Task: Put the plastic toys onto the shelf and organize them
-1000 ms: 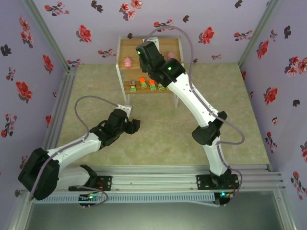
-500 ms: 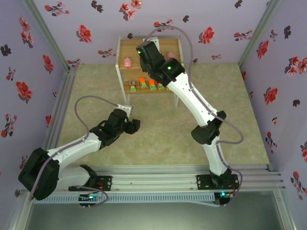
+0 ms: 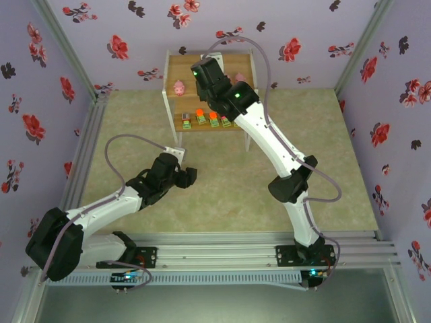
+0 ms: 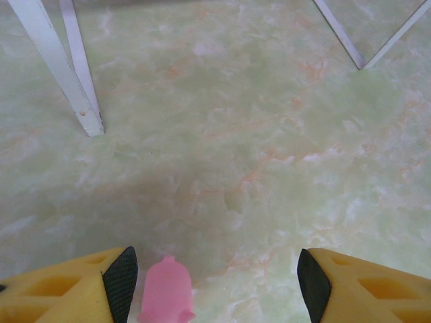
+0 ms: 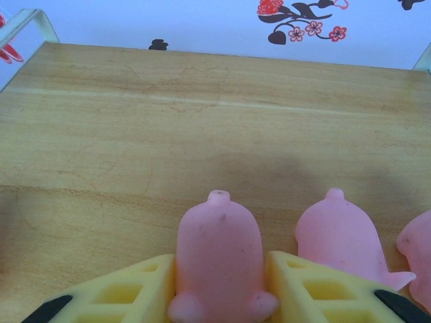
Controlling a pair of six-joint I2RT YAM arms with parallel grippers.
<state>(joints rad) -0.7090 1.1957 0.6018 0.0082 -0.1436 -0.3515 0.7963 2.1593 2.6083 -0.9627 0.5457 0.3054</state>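
My right gripper (image 5: 219,286) is starting to open on a pink pig toy (image 5: 219,245), which stands on the top wooden board of the shelf (image 5: 135,128). A second pig (image 5: 340,235) stands right beside it and a third (image 5: 419,259) shows at the right edge. In the top view the right gripper (image 3: 205,75) is over the shelf (image 3: 176,67), with one pig (image 3: 179,87) at the left of the top tier. Several small blocks (image 3: 200,116) line the lower tier. My left gripper (image 4: 215,282) is open low over the floor, a pink pig (image 4: 166,291) close against its left finger (image 4: 121,279).
White shelf legs (image 4: 57,67) stand ahead left of the left gripper, and thin frame rods (image 4: 350,40) ahead right. The pale green marbled floor (image 4: 256,148) stretches between them. Flowered purple walls (image 3: 60,81) close in the cell.
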